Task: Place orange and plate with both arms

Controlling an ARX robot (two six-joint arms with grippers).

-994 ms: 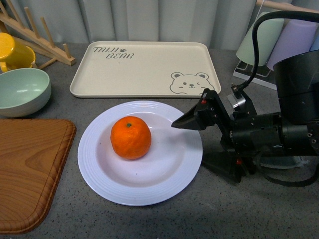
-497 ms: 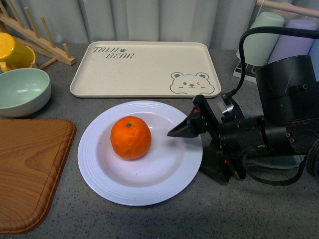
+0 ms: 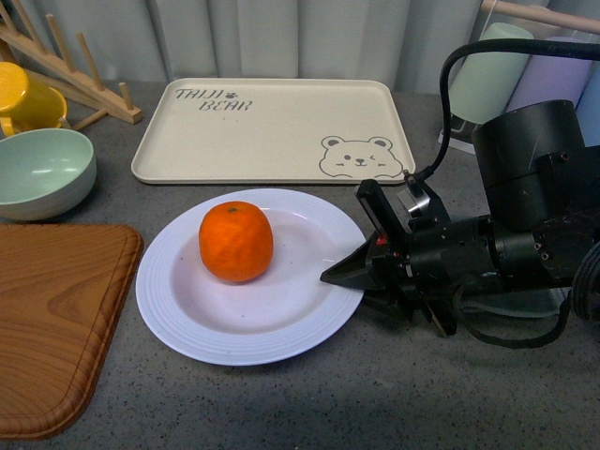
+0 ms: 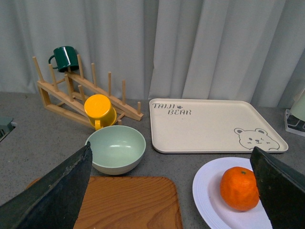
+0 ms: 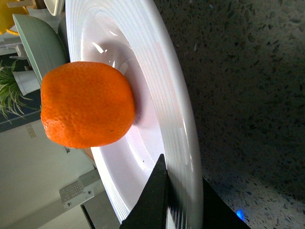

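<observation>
The white ridged plate [image 3: 281, 319] rests on the grey counter in front of the bear tray, its right side slightly raised. The orange [image 3: 235, 242] sits in it, left of centre. My right gripper [image 3: 349, 278] is shut on the plate's right rim, one finger above and one below; the right wrist view shows the rim [image 5: 186, 143] pinched between the fingertips [image 5: 155, 200], with the orange [image 5: 86, 104] close by. My left gripper [image 4: 171, 191] is open and empty, held above the counter's left side, with the orange [image 4: 239, 188] and plate [image 4: 209, 200] near its one finger.
A beige bear tray [image 3: 272, 127] lies behind the plate. A pale green bowl [image 3: 39, 171], a yellow cup [image 3: 23, 94] and a wooden rack [image 3: 66, 66] stand at the back left. A wooden board [image 3: 52, 319] lies at the front left. Pastel cups [image 3: 525, 75] stand at the back right.
My right gripper has closed on the plate's right rim. The plate has shifted a little left and back, and the orange has rolled left and back inside it.
</observation>
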